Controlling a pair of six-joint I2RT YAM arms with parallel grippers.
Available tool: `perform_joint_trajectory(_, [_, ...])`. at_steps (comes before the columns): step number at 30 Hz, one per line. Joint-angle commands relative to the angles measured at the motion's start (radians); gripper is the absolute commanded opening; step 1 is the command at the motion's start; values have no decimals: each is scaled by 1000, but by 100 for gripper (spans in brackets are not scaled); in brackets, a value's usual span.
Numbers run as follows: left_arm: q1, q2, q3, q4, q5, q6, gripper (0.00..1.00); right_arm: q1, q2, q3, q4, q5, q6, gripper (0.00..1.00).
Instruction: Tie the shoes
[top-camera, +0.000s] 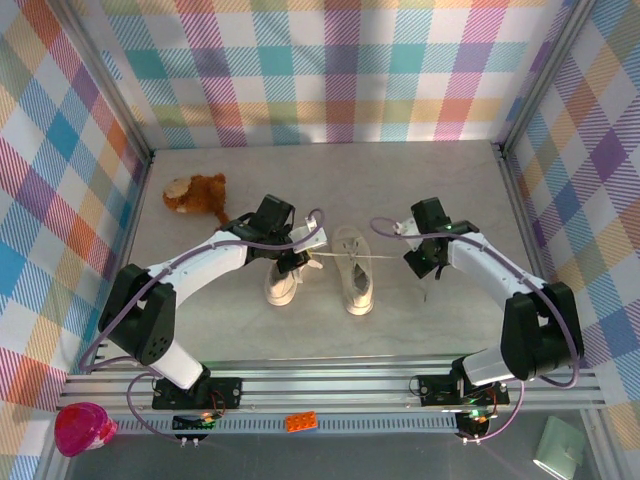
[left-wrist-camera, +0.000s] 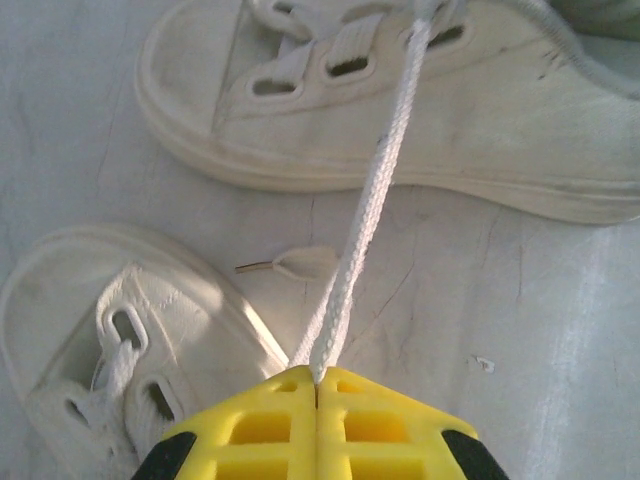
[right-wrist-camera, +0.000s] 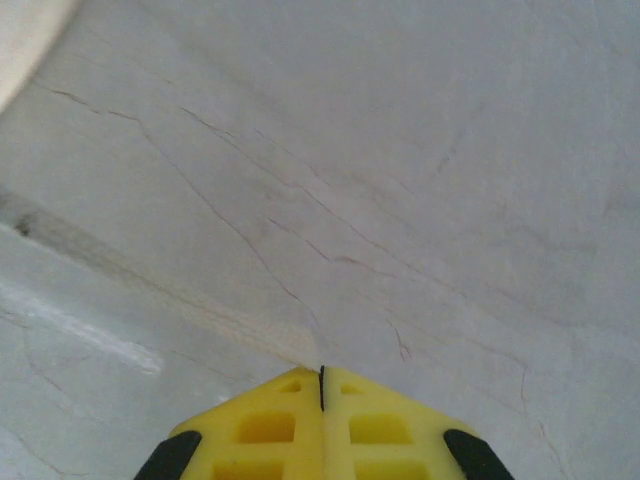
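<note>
Bench (top-camera: 450, 180), pale and crack-veined, inside plaid walls (top-camera: 330, 70). Landmark: brown plush toy (top-camera: 197, 193).

- Two cream shoes lie side by side, right of the toy and nearer the arm bases. First shoe (top-camera: 282, 288) is closer to the toy, second shoe (top-camera: 356, 278) is further right, and they do not touch.
- Left claw (left-wrist-camera: 317, 375) hangs right of the toy, over the first shoe (left-wrist-camera: 110, 340). Its yellow tips are pressed together, pinching a white lace (left-wrist-camera: 372, 190). The lace runs taut from the tips to the eyelets of the second shoe (left-wrist-camera: 480, 110).
- Loose lace tip (left-wrist-camera: 300, 263) lies on the bench between the shoes.
- Right claw (right-wrist-camera: 321, 372) is much further right of the toy, past the second shoe. Its tips are pressed together over bare bench.
- Orange brick (top-camera: 302, 421) sits on the near rail.
</note>
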Motion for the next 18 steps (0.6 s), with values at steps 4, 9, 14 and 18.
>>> perform_joint_trajectory(4, [16,-25,-14,-117,-105,-94,0,-75,8,34,-149,115,124,0])
perform_joint_trajectory(9, [28,-64,-53,-135,-111,-114,0,-112,42,51,-196,106,121,0])
perform_joint_trajectory(14, [32,-136,-108,-141,-125,-159,0,-116,92,48,-207,82,114,0])
perform_joint_trajectory(18, [23,-152,-126,-93,-54,-171,0,-53,4,42,-95,-173,13,5])
